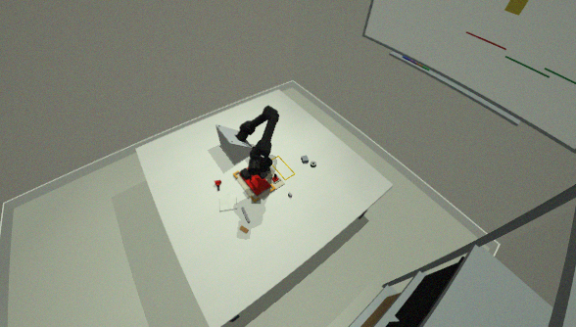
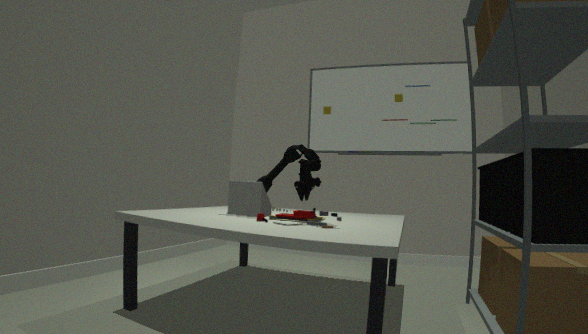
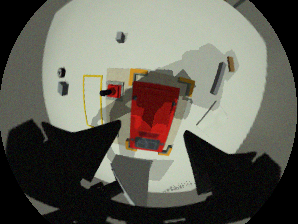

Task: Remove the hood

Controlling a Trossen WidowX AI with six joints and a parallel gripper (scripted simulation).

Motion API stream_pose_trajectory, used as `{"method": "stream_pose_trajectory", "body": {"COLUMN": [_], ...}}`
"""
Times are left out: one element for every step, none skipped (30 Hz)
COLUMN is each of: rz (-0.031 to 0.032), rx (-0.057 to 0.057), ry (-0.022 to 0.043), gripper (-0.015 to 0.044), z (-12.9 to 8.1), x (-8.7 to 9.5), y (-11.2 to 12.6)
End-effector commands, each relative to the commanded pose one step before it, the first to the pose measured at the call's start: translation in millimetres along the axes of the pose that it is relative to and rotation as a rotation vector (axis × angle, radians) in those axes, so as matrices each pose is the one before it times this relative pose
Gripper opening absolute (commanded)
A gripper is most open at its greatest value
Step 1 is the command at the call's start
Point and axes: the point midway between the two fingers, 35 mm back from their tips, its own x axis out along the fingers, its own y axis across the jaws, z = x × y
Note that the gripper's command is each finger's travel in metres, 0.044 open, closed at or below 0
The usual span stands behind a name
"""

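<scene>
The red toy car (image 1: 260, 185) (image 2: 303, 214) (image 3: 155, 96) sits on a beige board with orange corner brackets (image 3: 186, 87). Its hood is part of the red body; I cannot tell its edges clearly. A dark grey piece (image 3: 147, 143) lies at the car's near end in the wrist view. The marked area, a yellow outline (image 1: 286, 164) (image 3: 93, 75), lies beside the board. My gripper (image 2: 304, 199) (image 3: 153, 128) is open and empty, pointing down above the car without touching it. In the wrist view the car shows between the fingertips.
A red block with a black pin (image 1: 275, 178) (image 3: 114, 90) sits between car and outline. Beyond the outline are a grey block (image 1: 305, 159) (image 3: 63, 89) and a round part (image 1: 313, 163) (image 3: 61, 72). A grey bar (image 1: 246, 214) (image 3: 218, 78) and a grey wedge-shaped panel (image 2: 247, 198) also stand nearby.
</scene>
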Motion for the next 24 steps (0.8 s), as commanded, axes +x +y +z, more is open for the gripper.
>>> {"method": "stream_pose_trajectory", "body": {"rz": [0.00205,-0.00002,-0.00002,-0.00002,-0.00001,-0.00001,-0.00001,-0.00001,-0.00001,-0.00001,-0.00001,0.0,0.0,0.0,0.0,0.0,0.0,0.00001,0.00001,0.00001,0.00001,0.00001,0.00001,0.00002], "rx": [-0.0038,0.0,0.0,0.0,0.0,0.0,0.0,0.0,0.0,0.0,0.0,0.0,0.0,0.0,0.0,0.0,0.0,0.0,0.0,0.0,0.0,0.0,0.0,0.0], "ry": [0.01197,-0.00002,-0.00002,-0.00002,-0.00002,-0.00002,-0.00002,-0.00002,-0.00002,-0.00001,-0.00001,-0.00001,-0.00001,-0.00001,-0.00001,-0.00001,-0.00001,-0.00001,-0.00001,-0.00001,-0.00001,-0.00001,-0.00001,-0.00001], "gripper": [0.044,0.044,0.044,0.044,0.044,0.044,0.044,0.044,0.044,0.044,0.044,0.044,0.044,0.044,0.044,0.044,0.044,0.044,0.044,0.044,0.044,0.044,0.044,0.044], "z": [-2.02,0.06,0.06,0.06,0.06,0.06,0.06,0.05,0.05,0.05,0.05,0.05,0.05,0.05,0.04,0.04,0.04,0.04,0.04,0.04,0.04,0.04,0.04,0.03], "x": [4.81,0.77,0.77,0.77,0.78,0.78,0.78,0.78,0.78,0.78,0.78,0.78,0.78,0.78,0.78,0.78,0.78,0.78,0.78,0.78,0.77,0.77,0.77,0.77], "y": [-0.37,-0.02,-0.02,-0.01,-0.01,-0.01,-0.01,-0.01,-0.01,-0.01,0.0,0.0,0.0,0.0,0.0,0.0,0.01,0.01,0.01,0.01,0.01,0.01,0.02,0.02]}}
